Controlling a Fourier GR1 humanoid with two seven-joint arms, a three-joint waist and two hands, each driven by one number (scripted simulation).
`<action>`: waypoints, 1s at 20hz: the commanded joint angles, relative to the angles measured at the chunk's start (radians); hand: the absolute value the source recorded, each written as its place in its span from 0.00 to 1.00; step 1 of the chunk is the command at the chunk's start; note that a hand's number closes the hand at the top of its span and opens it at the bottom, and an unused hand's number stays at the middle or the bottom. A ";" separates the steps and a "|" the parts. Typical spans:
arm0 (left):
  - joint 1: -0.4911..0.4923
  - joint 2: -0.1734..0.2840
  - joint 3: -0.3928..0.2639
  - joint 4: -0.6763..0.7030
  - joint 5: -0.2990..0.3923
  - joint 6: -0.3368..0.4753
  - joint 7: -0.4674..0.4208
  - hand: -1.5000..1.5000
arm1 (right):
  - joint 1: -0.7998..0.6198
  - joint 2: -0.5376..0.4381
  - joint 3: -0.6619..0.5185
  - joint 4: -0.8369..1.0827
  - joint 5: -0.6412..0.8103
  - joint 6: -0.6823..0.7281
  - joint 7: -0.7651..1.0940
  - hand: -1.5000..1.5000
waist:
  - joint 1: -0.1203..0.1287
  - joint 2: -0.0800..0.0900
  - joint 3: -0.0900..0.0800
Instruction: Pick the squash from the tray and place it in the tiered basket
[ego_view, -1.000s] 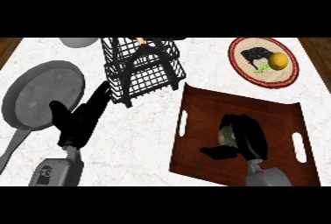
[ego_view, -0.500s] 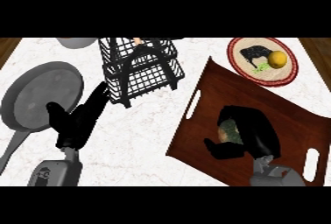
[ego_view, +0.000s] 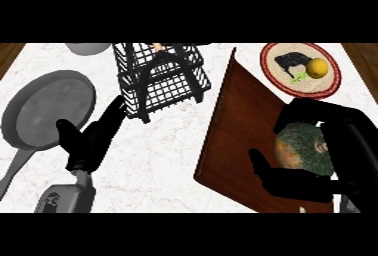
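Here, seen steeply from above, a white marbled tabletop (ego_view: 170, 165) carries several kitchen things. Toward the tabletop's right edge lies a dark brown wooden tray (ego_view: 236, 135), sitting askew, one long edge slanting from the far middle down toward the near middle. Over the tray's right part is the right hand (ego_view: 325, 185), black, curled round the squash (ego_view: 303, 149): its fingers arch over the far and right sides of the squash and its thumb lies along the near side. The squash is round, mottled green and brown, with a pale stem spot facing right, and it is partly hidden by the hand; whether it touches the tray or is just above it cannot be told. At the far edge, near the middle, stands the tiered basket (ego_view: 162, 80), a black wire frame, well apart from the squash. In the far right corner sits a round plate (ego_view: 325, 85) with a red rim, holding a small orange fruit. Along the left edge lies a grey frying pan (ego_view: 44, 112), its handle pointing toward the near left corner. A grey bowl (ego_view: 87, 48) shows partly at the far edge, left of the basket. The left hand (ego_view: 87, 140) rests near the pan's right side, fingers straight and pointing up toward the basket, holding nothing.
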 joint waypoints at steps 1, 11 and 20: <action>-0.021 0.012 0.020 -0.008 0.022 -0.015 0.014 0.50 | -0.200 0.010 -0.066 -0.071 -0.076 0.102 0.132 1.00 | 0.007 0.002 0.000; -0.094 -0.006 0.015 0.048 0.001 -0.002 0.032 0.50 | -0.651 -0.005 -0.121 0.220 -0.100 0.122 0.287 1.00 | 0.007 0.004 0.000; -0.069 -0.014 -0.003 -0.039 0.005 0.004 0.085 0.50 | -0.905 0.014 -0.144 0.680 -0.037 -0.111 0.238 1.00 | 0.028 0.006 0.000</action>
